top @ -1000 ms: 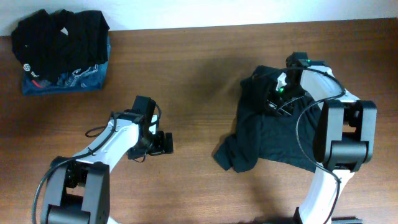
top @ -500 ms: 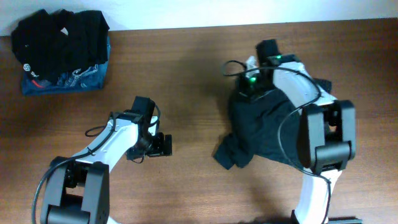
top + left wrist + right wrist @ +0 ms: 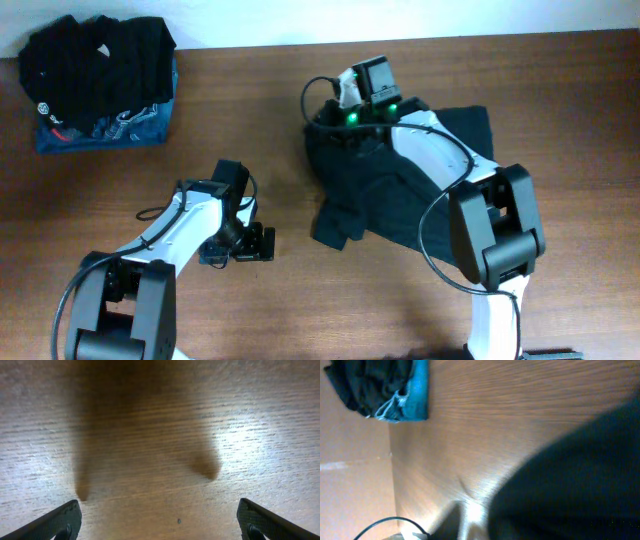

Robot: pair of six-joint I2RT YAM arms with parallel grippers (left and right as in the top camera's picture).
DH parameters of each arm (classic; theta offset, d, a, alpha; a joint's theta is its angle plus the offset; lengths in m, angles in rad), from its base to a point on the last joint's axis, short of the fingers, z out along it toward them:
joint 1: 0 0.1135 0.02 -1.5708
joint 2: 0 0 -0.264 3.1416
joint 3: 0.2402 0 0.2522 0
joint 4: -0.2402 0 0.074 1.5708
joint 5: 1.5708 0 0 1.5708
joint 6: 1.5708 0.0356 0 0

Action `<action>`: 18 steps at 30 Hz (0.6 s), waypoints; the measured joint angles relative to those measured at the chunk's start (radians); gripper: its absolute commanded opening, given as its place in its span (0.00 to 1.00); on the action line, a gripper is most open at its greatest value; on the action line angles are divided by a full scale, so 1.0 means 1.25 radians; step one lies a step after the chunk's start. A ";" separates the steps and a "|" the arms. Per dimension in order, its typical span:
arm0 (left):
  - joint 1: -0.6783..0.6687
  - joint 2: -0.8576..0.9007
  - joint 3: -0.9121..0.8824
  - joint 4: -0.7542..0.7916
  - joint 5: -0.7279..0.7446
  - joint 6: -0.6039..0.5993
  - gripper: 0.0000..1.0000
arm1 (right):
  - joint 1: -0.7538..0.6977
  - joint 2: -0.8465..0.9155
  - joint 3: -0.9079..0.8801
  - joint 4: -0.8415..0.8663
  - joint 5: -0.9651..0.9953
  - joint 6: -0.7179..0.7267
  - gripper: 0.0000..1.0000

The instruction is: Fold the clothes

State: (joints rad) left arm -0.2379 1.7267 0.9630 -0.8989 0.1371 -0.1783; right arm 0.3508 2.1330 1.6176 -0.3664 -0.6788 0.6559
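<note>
**Left jaws wide, right jaws at the dark shirt**

The left gripper (image 3: 160,522) holds its jaws spread fully apart, nothing between them, over the brown wooden bench (image 3: 300,310). The right gripper (image 3: 338,118) sits at the 10 o'clock edge of the plain black soft shirt-like garment (image 3: 365,190). Its jaws grip the cloth. That garment lies crumpled toward the bench's 2 o'clock. At 10 o'clock, a black ribbed garment (image 3: 90,50) rests on a blue printed garment (image 3: 140,125).
</note>
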 measured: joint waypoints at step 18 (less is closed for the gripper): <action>-0.101 -0.302 0.001 0.066 0.196 0.071 0.99 | -0.123 0.000 0.157 -0.197 -0.167 -0.172 0.99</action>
State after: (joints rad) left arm -0.3637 1.3499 0.9638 -0.8162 0.3820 -0.0898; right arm 0.1970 2.1330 1.8141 -0.6121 -0.8879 0.4404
